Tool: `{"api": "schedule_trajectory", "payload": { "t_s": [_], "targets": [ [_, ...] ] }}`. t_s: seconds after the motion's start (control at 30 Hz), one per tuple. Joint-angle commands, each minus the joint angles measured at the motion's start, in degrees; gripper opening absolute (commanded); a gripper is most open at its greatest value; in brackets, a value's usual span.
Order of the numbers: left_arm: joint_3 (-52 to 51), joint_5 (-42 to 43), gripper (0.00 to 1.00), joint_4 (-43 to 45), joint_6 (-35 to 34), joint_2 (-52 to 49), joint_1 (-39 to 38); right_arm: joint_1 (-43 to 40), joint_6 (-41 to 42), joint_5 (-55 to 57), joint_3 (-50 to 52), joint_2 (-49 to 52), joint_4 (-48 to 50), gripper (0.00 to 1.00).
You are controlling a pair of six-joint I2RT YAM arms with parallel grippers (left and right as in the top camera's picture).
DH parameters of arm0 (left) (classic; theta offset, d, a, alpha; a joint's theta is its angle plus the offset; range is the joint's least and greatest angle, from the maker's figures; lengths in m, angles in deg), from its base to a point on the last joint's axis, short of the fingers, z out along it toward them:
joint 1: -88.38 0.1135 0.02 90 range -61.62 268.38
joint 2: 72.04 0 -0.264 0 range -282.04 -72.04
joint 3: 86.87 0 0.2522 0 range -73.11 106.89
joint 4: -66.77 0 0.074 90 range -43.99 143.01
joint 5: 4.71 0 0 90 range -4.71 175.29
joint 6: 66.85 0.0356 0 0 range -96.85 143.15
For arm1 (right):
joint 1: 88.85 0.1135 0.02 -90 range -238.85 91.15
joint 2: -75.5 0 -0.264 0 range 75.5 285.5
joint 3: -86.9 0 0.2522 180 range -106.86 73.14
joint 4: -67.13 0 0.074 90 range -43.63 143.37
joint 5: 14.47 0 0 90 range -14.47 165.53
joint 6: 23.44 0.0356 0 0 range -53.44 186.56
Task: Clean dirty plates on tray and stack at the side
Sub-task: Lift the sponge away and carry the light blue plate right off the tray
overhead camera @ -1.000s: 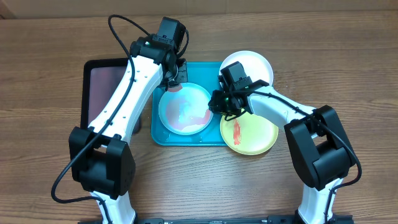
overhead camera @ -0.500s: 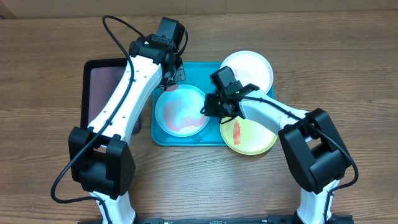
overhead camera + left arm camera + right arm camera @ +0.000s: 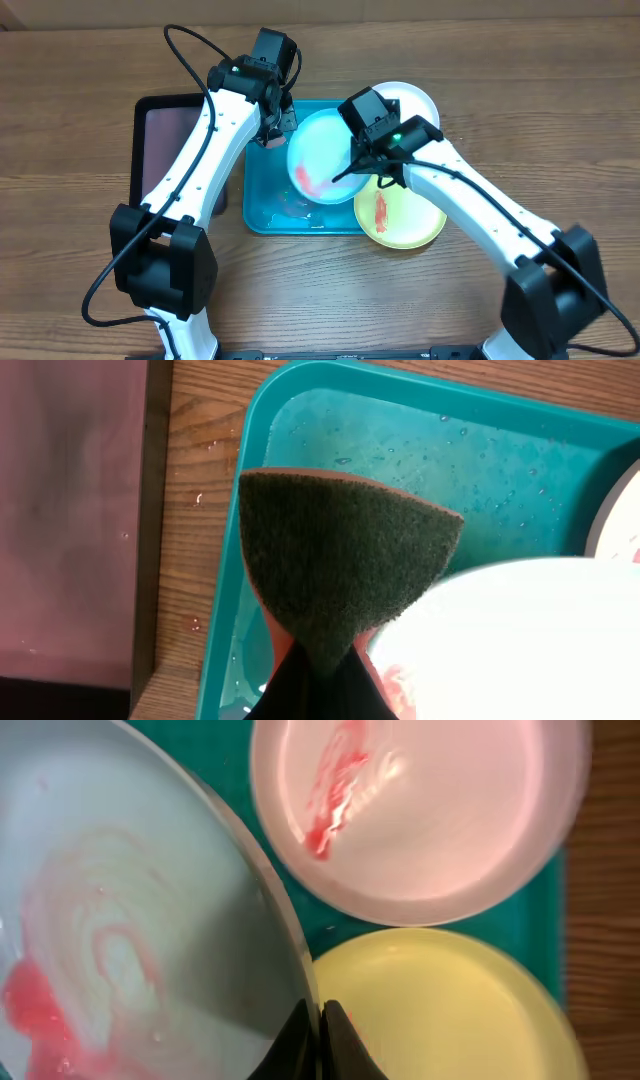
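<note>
My right gripper (image 3: 352,172) is shut on the rim of the light blue plate (image 3: 322,155) and holds it tilted above the turquoise tray (image 3: 262,208). The plate has red smears (image 3: 40,1005). My left gripper (image 3: 277,122) is shut on a dark green scrub sponge (image 3: 340,560) at the tray's far left, next to the lifted plate's edge. The white plate (image 3: 410,105) with a red smear (image 3: 330,780) lies at the tray's far right corner. The yellow-green plate (image 3: 405,215) with a red streak lies at the tray's near right corner.
A smaller black tray (image 3: 165,140) with a pinkish inside lies left of the turquoise tray. The turquoise tray's floor is wet with pale smears (image 3: 290,205). Bare wooden table surrounds both trays.
My right gripper took the light blue plate by its rim and lifted it, tilting it up and toward the back. The left gripper with the sponge stayed near the tray's far left.
</note>
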Motion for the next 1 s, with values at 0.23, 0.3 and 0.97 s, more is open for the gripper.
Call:
{"api": "schedule_trajectory", "payload": {
  "t_s": [0.23, 0.3, 0.97],
  "targets": [
    [0.68, -0.72, 0.04, 0.17, -1.36, 0.15, 0.68, 7.56, 2.16, 34.99, -1.22, -5.68, -3.32, 0.04],
    [0.68, -0.72, 0.04, 0.22, -1.36, 0.15, 0.68, 10.75, 2.16, 42.66, -1.22, -5.92, -3.39, 0.04],
    [0.66, -0.46, 0.04, -0.52, -1.36, 0.15, 0.66, 22.27, 2.19, 61.2, -1.22, -5.92, -4.83, 0.04]
  ]
}}
